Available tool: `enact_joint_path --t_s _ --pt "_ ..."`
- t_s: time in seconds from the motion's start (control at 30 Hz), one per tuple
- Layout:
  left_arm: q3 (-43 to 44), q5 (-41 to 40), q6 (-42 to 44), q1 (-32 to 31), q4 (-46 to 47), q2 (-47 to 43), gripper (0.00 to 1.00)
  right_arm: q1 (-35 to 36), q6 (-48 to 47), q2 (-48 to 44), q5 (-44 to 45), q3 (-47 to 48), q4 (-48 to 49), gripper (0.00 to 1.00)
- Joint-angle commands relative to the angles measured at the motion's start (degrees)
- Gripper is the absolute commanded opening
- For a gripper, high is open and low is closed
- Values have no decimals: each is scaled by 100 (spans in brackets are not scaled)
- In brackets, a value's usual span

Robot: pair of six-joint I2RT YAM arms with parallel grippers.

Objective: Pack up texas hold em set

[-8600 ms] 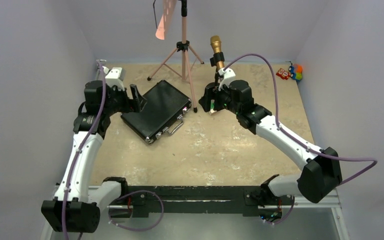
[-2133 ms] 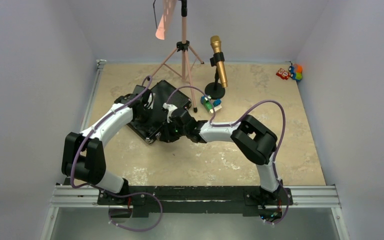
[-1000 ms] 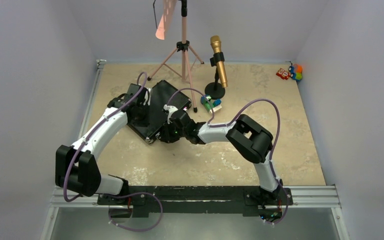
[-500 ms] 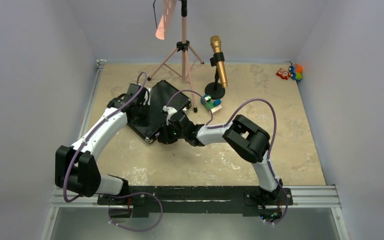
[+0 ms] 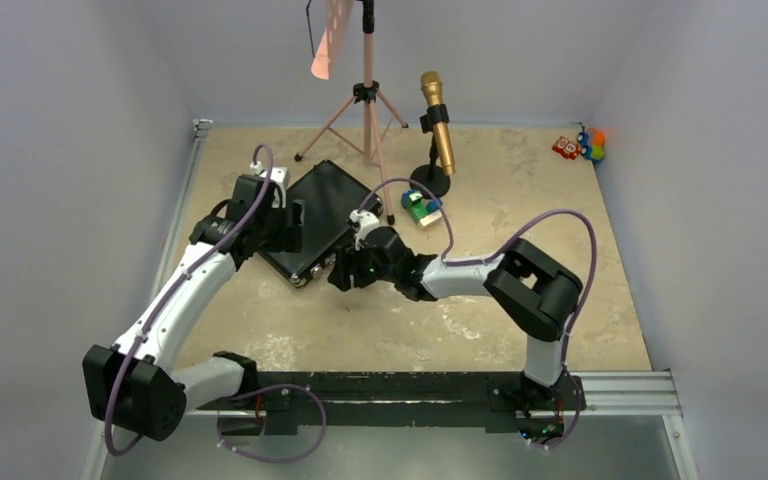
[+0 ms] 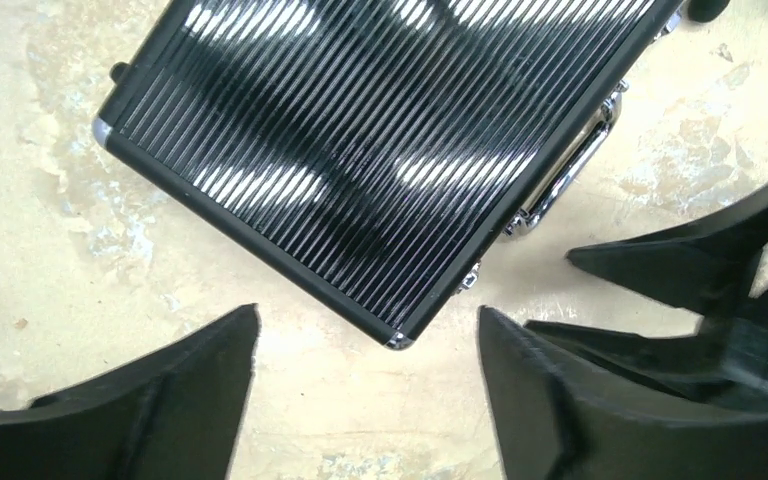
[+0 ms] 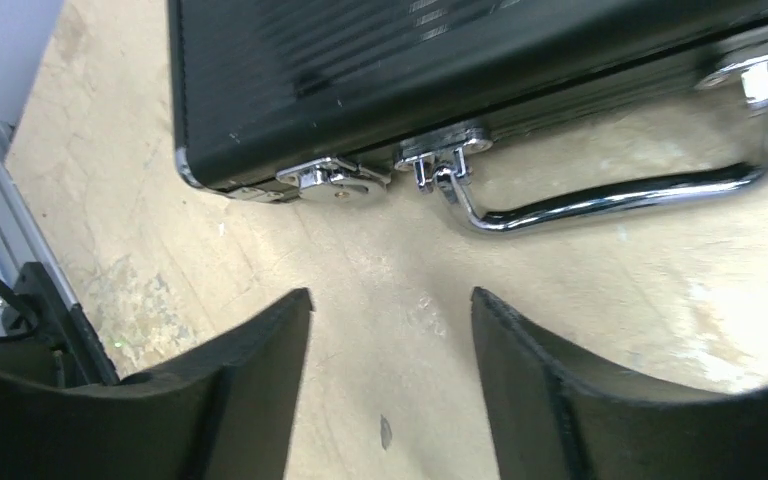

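The black silver-edged briefcase [image 5: 322, 205] lies shut and flat on the table, its chrome handle [image 7: 610, 195] and latch [image 7: 332, 178] facing the near side. In the left wrist view its ribbed lid [image 6: 380, 130] fills the top. My left gripper [image 5: 294, 226] is open and empty, above the case's left corner [image 6: 368, 318]. My right gripper [image 5: 342, 276] is open and empty, just in front of the latch and handle [image 7: 390, 298]. Chips, cards and buttons are out of view.
A gold microphone [image 5: 434, 110] on a round stand and a pink tripod [image 5: 366, 95] stand behind the case. Green and blue toy blocks [image 5: 421, 208] lie right of the case. Small colourful toys [image 5: 580, 144] sit in the far right corner.
Both grippers are clear of the briefcase: the left is above its left corner, the right has backed toward the near side. The case stays shut in place.
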Motion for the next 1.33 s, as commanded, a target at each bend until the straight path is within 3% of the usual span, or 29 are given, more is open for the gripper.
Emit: enact_joint_path --t_s 0.0,0.1,0.37,0.53,0.7,0.97,1.3 --pt "-139 -322 -80 41 340 -366 91 -470 -188 -838 288 -293 -97 66" --pt "-231 -401 -152 137 444 -587 100 -1224 -146 -1309 -39 -682 -143 68" --pt "-442 -655 -343 504 730 -1283 100 -3465 -772 -3052 -191 -1528 -1069 70" --pt "-706 -940 -166 496 1071 -2048 100 -4445 -1125 -4318 6 -1694 -1698 70" --pt "-959 -1073 34 432 1456 -2702 100 -4547 -1463 -5390 690 -1738 -1988 70" --pt "-1083 -1015 101 399 1676 -3061 100 -4547 -1841 -6546 1262 -2160 -1606 70" --pt "-1117 -1007 114 399 1717 -3223 100 -4547 -1932 -6603 1299 -2174 -1603 70"
